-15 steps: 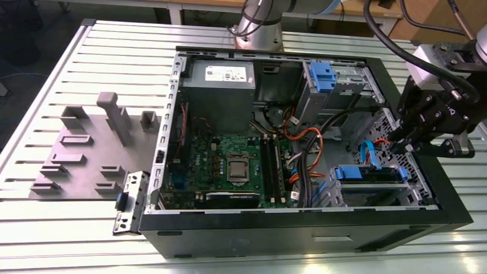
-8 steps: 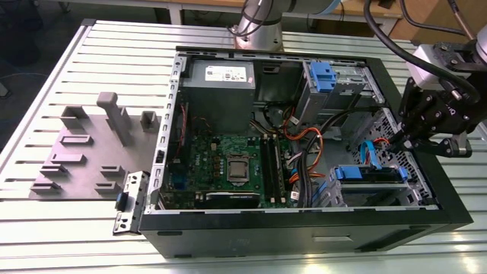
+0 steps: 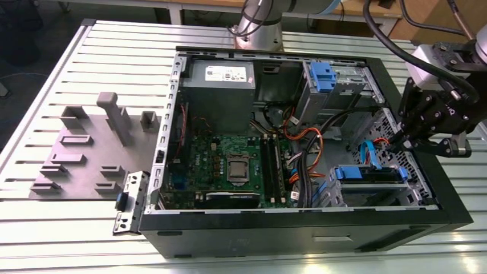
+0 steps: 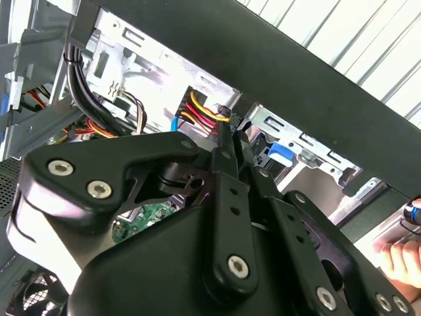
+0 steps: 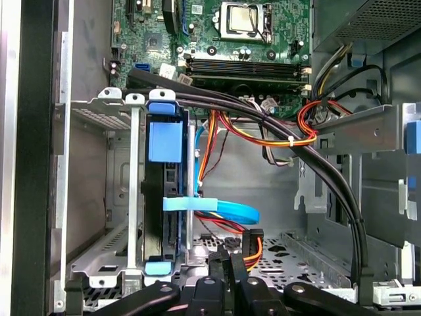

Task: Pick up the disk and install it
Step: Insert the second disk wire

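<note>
Exterior view: black robot gripper (image 3: 417, 145) is hanging over the 3 o'clock side of an open black desktop computer case (image 3: 304, 228), which is lying on a white slatted metal table (image 3: 99, 57). The fingers (image 4: 223, 141) are sitting pressed together w/ no gap, gripping nothing; both wrist views show this.

The disk (image 3: 369, 173), a flat hard drive w/ blue plastic rails, is sitting slotted in the silver metal drive cage (image 3: 380, 191) at the case's 4 o'clock corner. From the gripper it is lying at approx 8 o'clock, near but apart from the fingertips. In the first wrist view the disk (image 5: 172, 210) is showing edge-on, standing in the cage (image 5: 118, 197) w/ a blue tab (image 5: 164, 141) at one end. The closed fingertips (image 5: 227, 260) are pointing into the case floor just beside the cage, not touching the disk.

The exterior view is taking in the grey power supply box (image 3: 220, 77) at 12 o'clock, the green motherboard (image 3: 228, 165) and a grey fixture plate w/ blocks (image 3: 91, 154) at 9 o'clock outside the case. The second wrist view is adding part of a person's hand (image 4: 401, 257) beyond the case wall.
</note>
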